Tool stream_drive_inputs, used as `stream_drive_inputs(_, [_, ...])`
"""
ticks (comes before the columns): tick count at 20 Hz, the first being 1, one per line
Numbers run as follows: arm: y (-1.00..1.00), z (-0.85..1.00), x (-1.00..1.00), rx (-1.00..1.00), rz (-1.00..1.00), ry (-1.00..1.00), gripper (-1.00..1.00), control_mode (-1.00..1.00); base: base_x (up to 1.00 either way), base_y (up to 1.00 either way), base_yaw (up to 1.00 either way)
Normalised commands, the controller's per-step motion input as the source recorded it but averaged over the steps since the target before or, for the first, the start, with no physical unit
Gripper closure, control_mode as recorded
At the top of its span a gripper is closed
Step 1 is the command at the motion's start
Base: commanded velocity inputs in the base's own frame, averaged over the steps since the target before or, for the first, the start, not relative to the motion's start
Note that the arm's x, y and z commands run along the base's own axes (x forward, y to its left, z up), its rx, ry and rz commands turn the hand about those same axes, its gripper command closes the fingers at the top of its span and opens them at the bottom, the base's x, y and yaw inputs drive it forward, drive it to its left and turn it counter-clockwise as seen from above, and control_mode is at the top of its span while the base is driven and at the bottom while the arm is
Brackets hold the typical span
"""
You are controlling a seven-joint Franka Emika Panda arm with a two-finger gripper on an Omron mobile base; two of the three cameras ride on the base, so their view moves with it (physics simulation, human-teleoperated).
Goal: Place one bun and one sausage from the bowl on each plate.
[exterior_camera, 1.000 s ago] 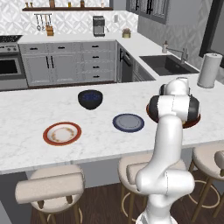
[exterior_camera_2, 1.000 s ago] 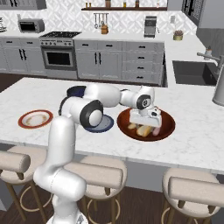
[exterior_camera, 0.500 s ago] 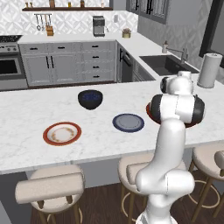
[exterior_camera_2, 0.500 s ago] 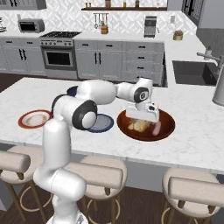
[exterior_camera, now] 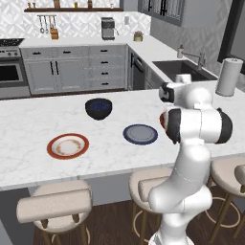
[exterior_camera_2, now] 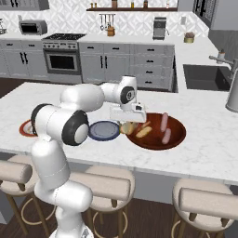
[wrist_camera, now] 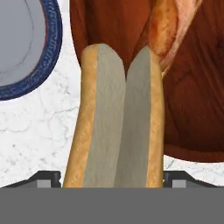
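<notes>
My gripper (exterior_camera_2: 126,123) hangs over the left rim of the reddish-brown bowl (exterior_camera_2: 175,139), shut on a split bun (exterior_camera_2: 126,128). In the hand view that bun (wrist_camera: 118,127) sits between the fingertips (wrist_camera: 44,177), above the counter beside the bowl (wrist_camera: 197,109). A second bun (exterior_camera_2: 144,132) and two pink sausages (exterior_camera_2: 163,122) lie in the bowl. The slate-blue plate (exterior_camera_2: 103,131) lies bare just left of the gripper, and its rim shows in the hand view (wrist_camera: 48,57). The white plate with the orange-red rim (exterior_camera: 67,146) lies bare further left.
A small dark blue-black bowl (exterior_camera: 98,107) stands behind the plates. A paper towel roll (exterior_camera: 226,76) and the sink (exterior_camera: 179,69) are at the far right. Stools (exterior_camera: 55,203) line the counter's near edge.
The gripper has moved left from the middle of the bowl to its left rim, toward the blue plate, and the bun has come with it.
</notes>
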Motion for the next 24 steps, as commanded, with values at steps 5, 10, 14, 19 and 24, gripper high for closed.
stream_drive_inputs(5, [0.77, 0.04, 0.17, 0.06, 0.24, -0.01, 1.0, -1.0, 0.0, 0.0, 0.0])
stream_drive_inputs(10, [0.56, 0.0, 0.43, 0.09, 0.08, 0.0, 1.0, -1.0, 0.0, 0.0, 0.0])
stream_drive_inputs(14, [0.27, -0.08, 0.7, 0.05, 0.0, 0.0, 1.0, -1.0, 0.0, 0.0, 0.0])
stream_drive_inputs(19, [0.09, -0.4, 0.6, 0.02, 0.0, 0.0, 1.0, -1.0, 0.0, 0.0, 0.0])
stream_drive_inputs(24, [0.13, -0.6, 0.3, 0.0, 0.0, 0.0, 1.0, -1.0, 0.0, 0.0, 0.0])
